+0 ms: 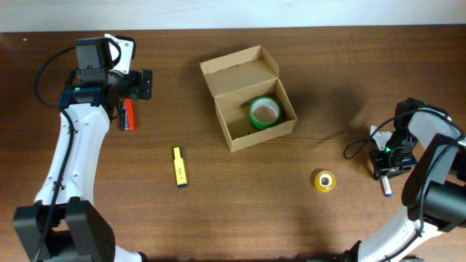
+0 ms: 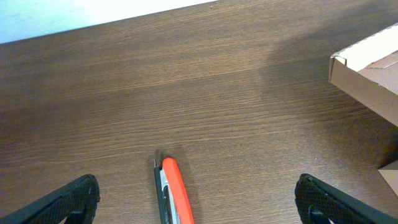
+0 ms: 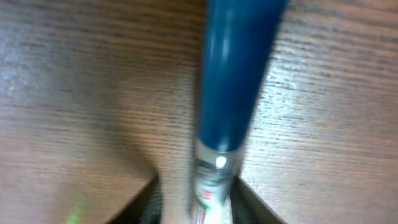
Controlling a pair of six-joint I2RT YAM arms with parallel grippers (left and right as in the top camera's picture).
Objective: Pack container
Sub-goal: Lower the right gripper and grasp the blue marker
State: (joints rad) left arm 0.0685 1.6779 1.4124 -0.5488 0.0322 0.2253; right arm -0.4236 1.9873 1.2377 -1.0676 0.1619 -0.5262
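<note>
We have the container (image 1: 260,135) open at the far edge's middle, with only green tape (image 1: 265,112) packed. Our right hand (image 1: 384,164) is closing around the blue marker (image 3: 236,68) by the right edge. Our left hand (image 2: 196,203), spread, hovers over the red box cutter (image 2: 176,188). Yellow tape (image 1: 325,180) and the yellow marker (image 1: 179,167) remain.

Place: a robot lab or test bench.
Arms: a left arm (image 1: 73,145) and a right arm (image 1: 437,167), white and black, stand at the near edge with a loose cable (image 1: 44,65).
Table: dark wood-grain table (image 1: 255,211), pale strip (image 1: 218,11) past its far edge.
Goods: box (image 1: 240,73), green tape (image 1: 265,113), yellow tape (image 1: 325,180), marker (image 1: 179,167) and red tool (image 1: 129,114), office stock spread well apart.
</note>
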